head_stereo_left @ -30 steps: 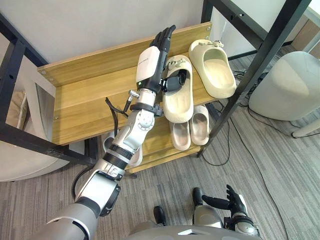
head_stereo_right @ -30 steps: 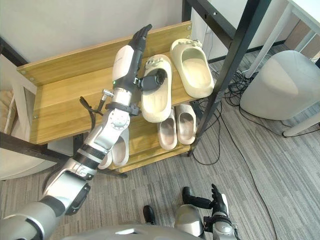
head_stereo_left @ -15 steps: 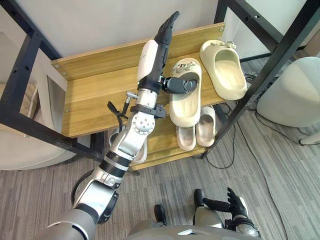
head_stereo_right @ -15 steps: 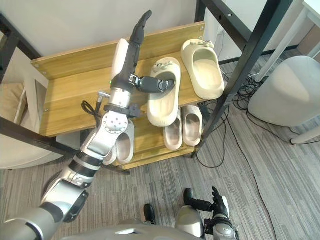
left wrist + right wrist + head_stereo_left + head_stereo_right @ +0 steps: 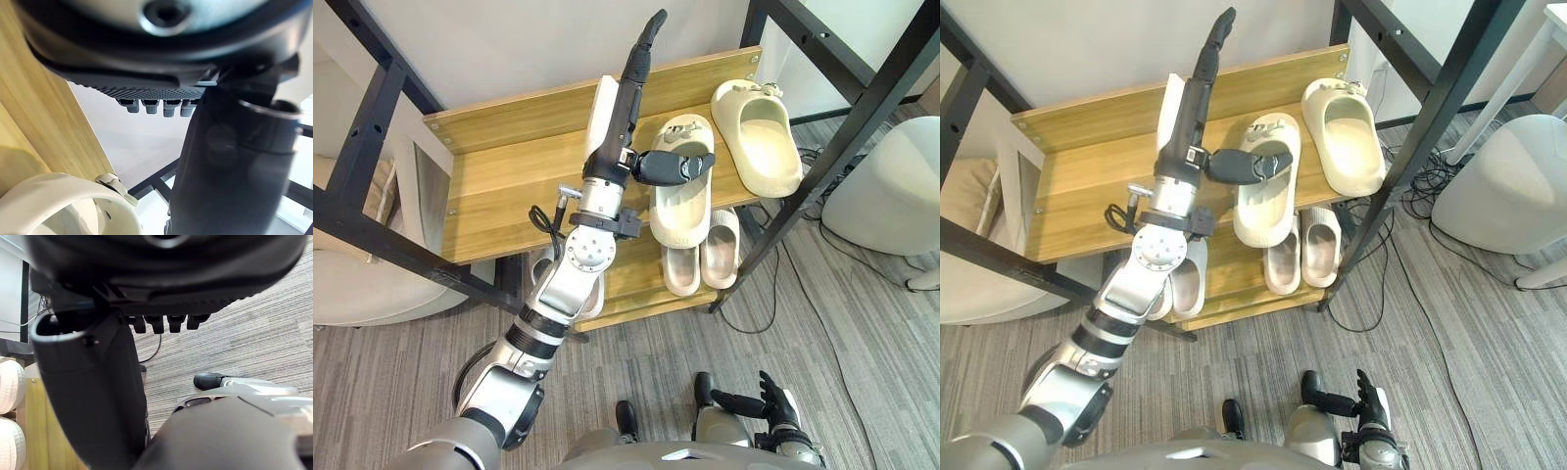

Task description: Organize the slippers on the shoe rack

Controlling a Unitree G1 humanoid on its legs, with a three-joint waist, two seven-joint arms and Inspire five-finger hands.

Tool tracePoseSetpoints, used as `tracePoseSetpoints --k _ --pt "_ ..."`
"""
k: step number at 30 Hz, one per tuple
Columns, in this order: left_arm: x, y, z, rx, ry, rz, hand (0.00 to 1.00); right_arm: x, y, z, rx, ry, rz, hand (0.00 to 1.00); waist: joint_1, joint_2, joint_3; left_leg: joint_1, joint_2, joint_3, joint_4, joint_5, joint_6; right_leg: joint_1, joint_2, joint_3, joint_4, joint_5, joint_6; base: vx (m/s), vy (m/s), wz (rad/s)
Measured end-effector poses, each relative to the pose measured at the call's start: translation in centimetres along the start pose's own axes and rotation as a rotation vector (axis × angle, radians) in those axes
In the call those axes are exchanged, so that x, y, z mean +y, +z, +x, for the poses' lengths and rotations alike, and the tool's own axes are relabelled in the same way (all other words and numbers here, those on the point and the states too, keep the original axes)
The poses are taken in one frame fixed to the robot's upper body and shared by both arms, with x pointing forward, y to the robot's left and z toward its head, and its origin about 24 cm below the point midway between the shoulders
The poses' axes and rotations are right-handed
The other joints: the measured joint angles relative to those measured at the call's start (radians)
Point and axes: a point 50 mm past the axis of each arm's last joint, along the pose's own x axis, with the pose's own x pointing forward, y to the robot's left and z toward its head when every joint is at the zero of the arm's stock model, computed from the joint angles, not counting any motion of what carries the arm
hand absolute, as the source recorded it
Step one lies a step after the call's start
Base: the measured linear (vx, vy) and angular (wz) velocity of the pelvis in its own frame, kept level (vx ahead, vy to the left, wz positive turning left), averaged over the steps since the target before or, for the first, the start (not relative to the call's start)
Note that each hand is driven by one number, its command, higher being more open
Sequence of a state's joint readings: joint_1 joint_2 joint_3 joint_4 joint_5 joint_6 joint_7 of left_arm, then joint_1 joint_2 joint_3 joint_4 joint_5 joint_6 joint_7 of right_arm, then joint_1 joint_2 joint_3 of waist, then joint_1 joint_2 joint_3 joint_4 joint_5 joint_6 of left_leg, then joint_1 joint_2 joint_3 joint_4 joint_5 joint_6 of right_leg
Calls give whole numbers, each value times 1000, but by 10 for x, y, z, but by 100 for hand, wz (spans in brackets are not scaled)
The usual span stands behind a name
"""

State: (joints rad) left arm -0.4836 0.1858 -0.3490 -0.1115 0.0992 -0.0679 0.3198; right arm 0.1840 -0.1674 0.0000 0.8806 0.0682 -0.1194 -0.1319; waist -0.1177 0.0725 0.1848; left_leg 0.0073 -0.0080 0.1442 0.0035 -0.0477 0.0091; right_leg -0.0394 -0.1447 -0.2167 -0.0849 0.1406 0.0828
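Two large cream slippers lie on the wooden top shelf (image 5: 509,186) of the shoe rack: one in the middle (image 5: 680,201), one at the right end (image 5: 759,137). My left hand (image 5: 625,108) reaches over the shelf beside the middle slipper, open, its fingers straight up toward the wall. Its thumb (image 5: 671,166) lies across that slipper's toe strap. The left wrist view shows the slipper's rim (image 5: 63,193) past the thumb (image 5: 230,171). My right hand (image 5: 771,399) hangs low over the carpet, open.
A smaller beige pair (image 5: 700,259) and a white pair (image 5: 548,279) sit on the lower shelf. Black metal frame posts (image 5: 822,127) cross to the right of the rack and at the left. A grey rounded seat (image 5: 891,176) and cables lie on the carpet.
The camera has shifted. My left hand has tipped up, its fingers now rising toward the wall, and its thumb has swung further across the middle slipper's strap. The right hand stays low.
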Motion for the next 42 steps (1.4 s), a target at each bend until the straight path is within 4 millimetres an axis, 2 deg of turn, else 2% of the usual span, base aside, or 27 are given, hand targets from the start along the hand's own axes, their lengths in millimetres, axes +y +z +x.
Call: tracePoseSetpoints --k 6,7,11,15,20,26,36,42 --pt "-2 -4 -25 80 43 -217 100 -1 -4 -1 15 -3 -12 100 7 0 -20 1 0 -11 0 0 0 6 0 -9 0 -4 1 -6 -2 6" --pt "-3 -3 -31 95 56 -290 100 -1 -6 -2 19 -5 -13 100 14 -1 -23 1 0 -13 0 1 -1 7 0 -11 0 -4 1 -14 -3 4" --pt "-10 -2 -42 125 35 -378 100 -3 -10 -3 36 -7 -19 100 34 -1 -35 0 0 -17 0 2 -1 9 -1 -16 0 -5 1 -4 -1 3" --pt "-16 -5 -50 160 21 -419 100 -3 -12 -3 45 -5 -31 100 39 -2 -47 -2 0 -21 0 4 -1 10 -1 -21 0 -5 1 -5 -1 3" --pt "-19 -18 -72 264 20 -467 100 -2 -12 -3 42 5 -60 100 41 -2 -58 10 2 -24 -2 4 -2 21 1 -29 -1 -7 -1 -8 -2 1" --pt "-30 -34 -93 386 -30 -522 100 0 -11 -2 41 19 -83 100 55 -16 -65 10 3 -45 -20 20 -6 22 3 -50 -4 -9 -5 -24 -11 9" --pt "-47 -33 -100 402 -143 -540 100 3 -7 -1 35 14 -79 100 57 -29 -75 17 4 -46 -33 25 -6 24 4 -52 -5 -9 -5 -1 -1 1" --pt "-50 -37 -100 407 -152 -537 100 6 -5 0 35 22 -87 100 56 -39 -81 21 4 -46 -36 27 -6 27 4 -53 -5 -9 -5 0 0 0"
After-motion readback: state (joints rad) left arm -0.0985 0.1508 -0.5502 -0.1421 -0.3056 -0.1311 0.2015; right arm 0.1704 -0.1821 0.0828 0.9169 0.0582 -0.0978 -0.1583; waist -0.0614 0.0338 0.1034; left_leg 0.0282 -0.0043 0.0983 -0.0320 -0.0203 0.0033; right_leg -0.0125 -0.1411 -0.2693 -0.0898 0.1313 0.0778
